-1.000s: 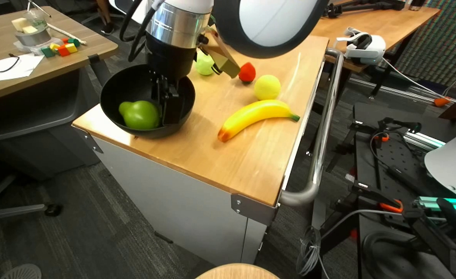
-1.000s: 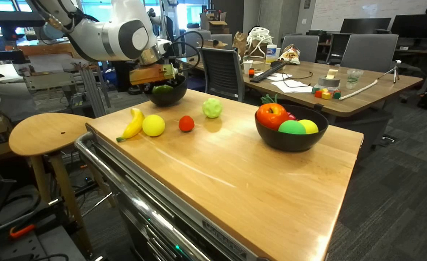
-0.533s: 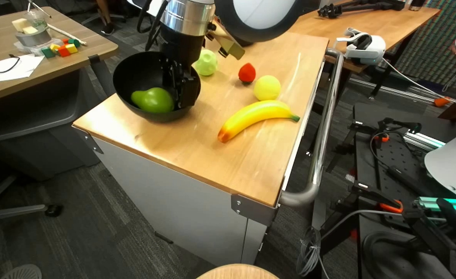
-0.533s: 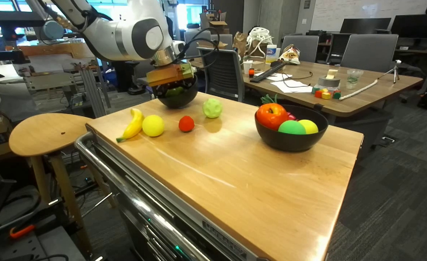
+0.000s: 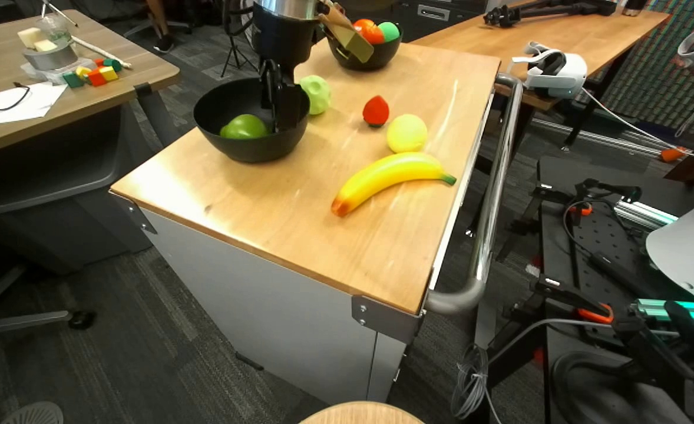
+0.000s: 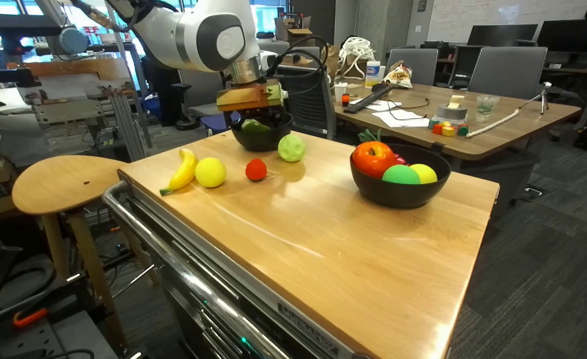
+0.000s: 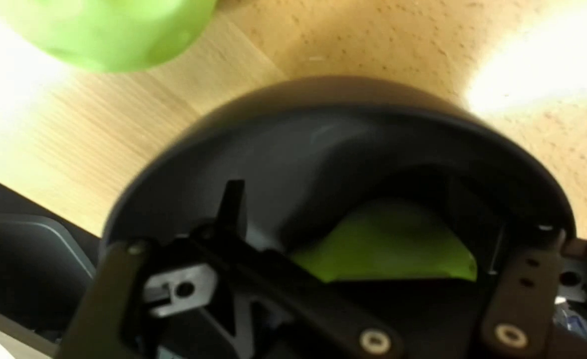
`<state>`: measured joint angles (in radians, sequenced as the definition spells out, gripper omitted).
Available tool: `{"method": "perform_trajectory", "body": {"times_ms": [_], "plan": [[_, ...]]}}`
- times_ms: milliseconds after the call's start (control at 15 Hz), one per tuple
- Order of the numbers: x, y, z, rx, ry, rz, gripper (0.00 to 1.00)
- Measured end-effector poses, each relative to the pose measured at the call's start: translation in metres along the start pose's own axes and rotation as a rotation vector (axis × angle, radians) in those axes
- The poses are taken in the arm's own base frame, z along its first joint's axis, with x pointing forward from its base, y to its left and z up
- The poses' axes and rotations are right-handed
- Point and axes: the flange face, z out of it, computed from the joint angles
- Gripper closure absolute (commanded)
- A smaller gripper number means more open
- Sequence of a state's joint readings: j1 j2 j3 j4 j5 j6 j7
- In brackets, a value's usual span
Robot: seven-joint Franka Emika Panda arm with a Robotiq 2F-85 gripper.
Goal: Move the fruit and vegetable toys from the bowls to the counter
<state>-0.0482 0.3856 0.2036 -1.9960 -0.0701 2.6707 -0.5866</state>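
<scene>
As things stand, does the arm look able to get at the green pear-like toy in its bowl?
Probably yes: in the wrist view the green pear-like toy shows between the open jaws, with no other toy seen over it, though the black bowl may crowd them.

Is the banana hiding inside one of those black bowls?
No, the banana lies right on the wooden counter, near the metal rail.

In the wrist view, the top edge cuts off the round light green toy ball (image 7: pixel 119 30), and the blurry black metal hand (image 7: pixel 356 207) hides the bottom of the shiny green toy pear (image 7: pixel 388 244). In an exterior view, a big round orange-red toy (image 6: pixel 373 159) hides part of a small dark red thing (image 6: pixel 401 160), so you can't tell what it is.
</scene>
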Motion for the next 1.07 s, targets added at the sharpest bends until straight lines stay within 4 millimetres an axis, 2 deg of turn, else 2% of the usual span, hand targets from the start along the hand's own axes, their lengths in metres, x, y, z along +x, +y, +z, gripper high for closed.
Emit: {"method": "perform_trajectory", "body": {"times_ms": [333, 667, 867, 1067], "plan": [[0.017, 0.005, -0.015, 0.091, 0.035, 0.126, 0.0], [0.023, 0.017, -0.027, 0.106, 0.068, 0.182, 0.0], [0.026, 0.017, -0.027, 0.106, 0.07, 0.18, 0.0], [0.027, 0.012, -0.018, 0.116, 0.058, 0.169, 0.0]]}}
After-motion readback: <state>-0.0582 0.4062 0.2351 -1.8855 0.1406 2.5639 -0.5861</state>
